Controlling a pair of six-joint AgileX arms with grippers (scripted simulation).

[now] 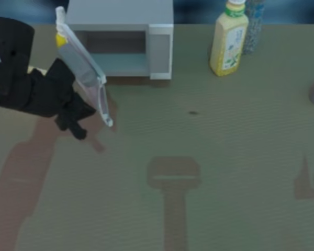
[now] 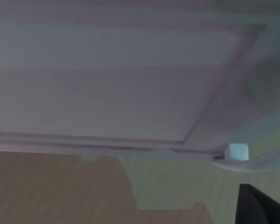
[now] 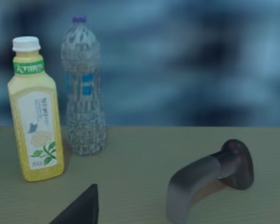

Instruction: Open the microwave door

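The microwave door (image 1: 83,65) is standing swung open, its handle edge lying just beside the left pincer (image 1: 76,123); pincer state indeterminable.

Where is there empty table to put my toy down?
The widest bare patch is the table in front of the microwave and yellow bottle. It is crowded at the left, where the left gripper sits by the swung-out door, and around the two bottles.
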